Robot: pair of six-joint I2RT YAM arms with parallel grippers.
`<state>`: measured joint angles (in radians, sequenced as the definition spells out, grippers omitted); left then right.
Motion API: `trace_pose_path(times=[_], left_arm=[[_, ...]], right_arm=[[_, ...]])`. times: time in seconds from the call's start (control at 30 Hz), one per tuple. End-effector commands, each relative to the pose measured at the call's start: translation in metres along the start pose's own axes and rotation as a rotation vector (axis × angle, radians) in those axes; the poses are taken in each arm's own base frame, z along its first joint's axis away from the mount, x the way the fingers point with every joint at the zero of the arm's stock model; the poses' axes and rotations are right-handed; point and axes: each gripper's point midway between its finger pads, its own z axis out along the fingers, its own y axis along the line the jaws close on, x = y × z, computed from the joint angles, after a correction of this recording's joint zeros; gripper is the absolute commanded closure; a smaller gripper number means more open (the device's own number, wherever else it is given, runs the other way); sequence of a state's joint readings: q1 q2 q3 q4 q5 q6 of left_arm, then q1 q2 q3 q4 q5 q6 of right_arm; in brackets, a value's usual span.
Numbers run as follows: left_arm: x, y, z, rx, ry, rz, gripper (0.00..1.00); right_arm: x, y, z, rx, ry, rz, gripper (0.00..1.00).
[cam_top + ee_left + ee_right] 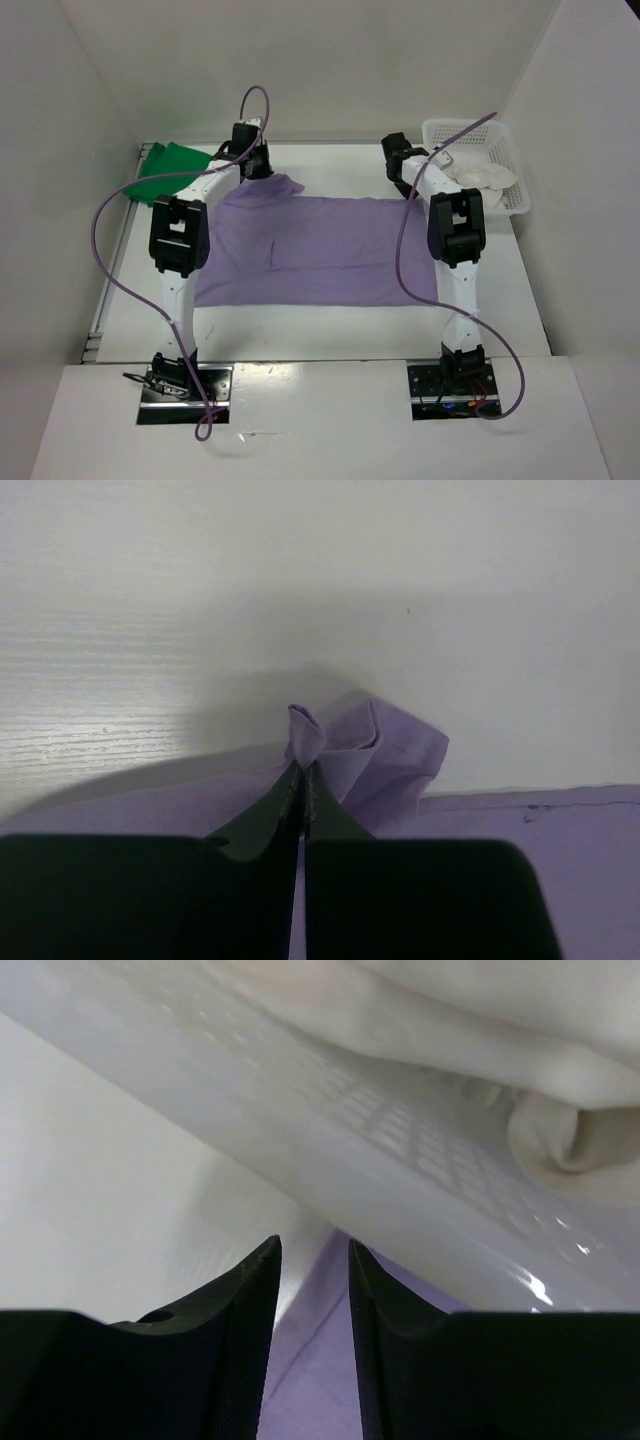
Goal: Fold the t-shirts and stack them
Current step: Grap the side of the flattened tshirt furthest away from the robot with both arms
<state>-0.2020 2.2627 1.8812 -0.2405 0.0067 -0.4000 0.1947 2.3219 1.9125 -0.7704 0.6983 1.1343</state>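
Purple shirt [320, 250] lying flat across bench [320, 325]; soft, limp, light, likely sagging when lifted, so gripping at corners. Left tool [302, 780] pinching far-left corner bunch. Right tool [314, 1260] hovering parted, empty, over far-right corner beside basket [300, 1080].

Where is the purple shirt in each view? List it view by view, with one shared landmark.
Top external: purple shirt lies spread across mid-table, between the arms.
Left wrist: purple shirt fills the lower half, its corner pinched by the left tool.
Right wrist: purple shirt is a sliver at bottom centre, seen through the open right tool.
Shared landmark: the white table beyond the shirt's edge.
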Motion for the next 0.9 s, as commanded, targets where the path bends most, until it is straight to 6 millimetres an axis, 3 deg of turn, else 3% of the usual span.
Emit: trace_pose_path(times=[0.0, 0.4, 0.67, 0.77, 0.83, 0.87], left_arm=[[-0.032, -0.015, -0.019, 0.045, -0.084, -0.014, 0.96], [-0.028, -0.013, -0.016, 0.043, -0.075, -0.014, 0.96], [-0.032, -0.015, -0.019, 0.045, -0.084, -0.014, 0.96], [-0.038, -0.015, -0.026, 0.041, -0.098, -0.014, 0.96], [-0.037, -0.015, -0.029, 0.04, -0.097, -0.014, 0.96], [-0.042, -0.015, -0.033, 0.035, -0.11, -0.014, 0.96]], right_arm=[[-0.005, -0.012, 0.019, 0.077, 0.005, -0.012, 0.61], [0.013, -0.025, 0.027, 0.13, 0.078, -0.037, 0.62], [0.017, -0.015, 0.028, 0.073, 0.121, -0.035, 0.89], [0.007, -0.008, 0.019, 0.03, 0.112, -0.014, 0.99], [-0.003, -0.006, 0.007, -0.007, 0.105, 0.013, 0.99], [-0.005, 0.005, -0.002, -0.057, 0.096, 0.037, 0.99]])
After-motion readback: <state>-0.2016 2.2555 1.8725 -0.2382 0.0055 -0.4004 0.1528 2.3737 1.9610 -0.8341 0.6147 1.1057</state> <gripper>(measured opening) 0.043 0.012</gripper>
